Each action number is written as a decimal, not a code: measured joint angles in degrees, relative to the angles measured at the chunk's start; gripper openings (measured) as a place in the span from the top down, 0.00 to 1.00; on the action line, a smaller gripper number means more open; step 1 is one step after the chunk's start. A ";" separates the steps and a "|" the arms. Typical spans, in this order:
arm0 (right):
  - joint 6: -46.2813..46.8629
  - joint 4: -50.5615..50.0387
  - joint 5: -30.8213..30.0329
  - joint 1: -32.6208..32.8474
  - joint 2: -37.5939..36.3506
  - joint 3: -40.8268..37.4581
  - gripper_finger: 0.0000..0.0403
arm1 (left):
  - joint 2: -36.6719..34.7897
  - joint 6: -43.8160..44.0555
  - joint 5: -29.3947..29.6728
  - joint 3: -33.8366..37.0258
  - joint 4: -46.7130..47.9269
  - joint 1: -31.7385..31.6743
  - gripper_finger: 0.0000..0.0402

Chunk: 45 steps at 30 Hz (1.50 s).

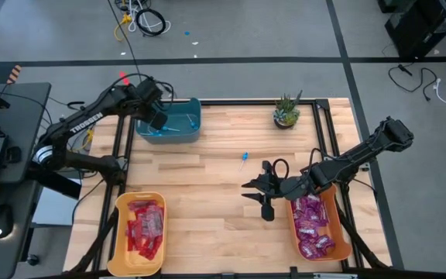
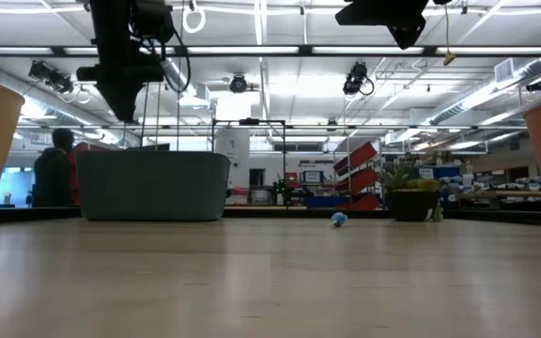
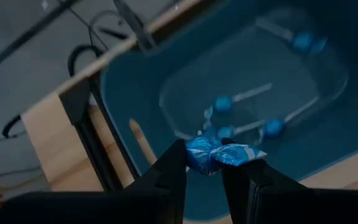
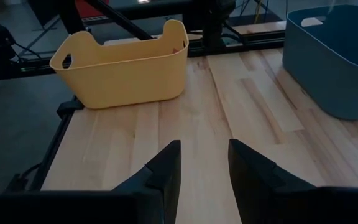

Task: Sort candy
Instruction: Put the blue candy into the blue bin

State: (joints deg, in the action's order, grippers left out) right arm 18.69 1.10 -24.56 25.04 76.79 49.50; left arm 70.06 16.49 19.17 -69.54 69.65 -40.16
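Left hand (image 3: 204, 177) pinches a tiny blue crinkly-wrapped lollipop (image 3: 216, 154) by its head above the teal plastic bin (image 3: 129, 81); light, slippery, best gripped there.

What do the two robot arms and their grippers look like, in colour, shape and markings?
Both arms are dark, jointed, tube-like links. The left arm bears white "TROSSEN" lettering. The right gripper has two flat black tapered fingers; the left gripper has similar ones.
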 joint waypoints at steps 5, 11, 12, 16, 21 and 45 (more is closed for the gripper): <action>0.22 0.00 0.00 0.00 0.00 0.00 0.70 | 0.02 -1.01 -0.38 5.72 -0.68 -0.82 0.80; 0.22 0.00 0.02 0.00 -0.02 0.00 0.70 | 0.02 -1.85 -1.21 10.37 -6.02 -2.80 0.80; 0.22 0.00 0.02 0.00 -0.01 0.00 0.70 | 0.02 -2.36 -2.18 10.98 -7.39 -3.11 0.80; 0.22 0.00 0.02 0.00 -0.02 0.00 0.70 | 0.02 -2.78 -4.38 12.95 -10.77 -4.25 0.80; 0.22 0.00 0.04 0.00 0.00 0.00 0.70 | 0.02 -2.79 -4.73 15.33 -12.91 -4.94 0.80; 0.22 -0.03 0.07 0.00 -0.02 0.00 0.70 | 0.02 -2.53 -3.88 17.84 -17.60 -4.98 0.76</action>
State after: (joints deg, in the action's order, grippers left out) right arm 18.92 1.08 -24.49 25.04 76.77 49.50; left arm 70.08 13.96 15.29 -51.70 52.05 -45.15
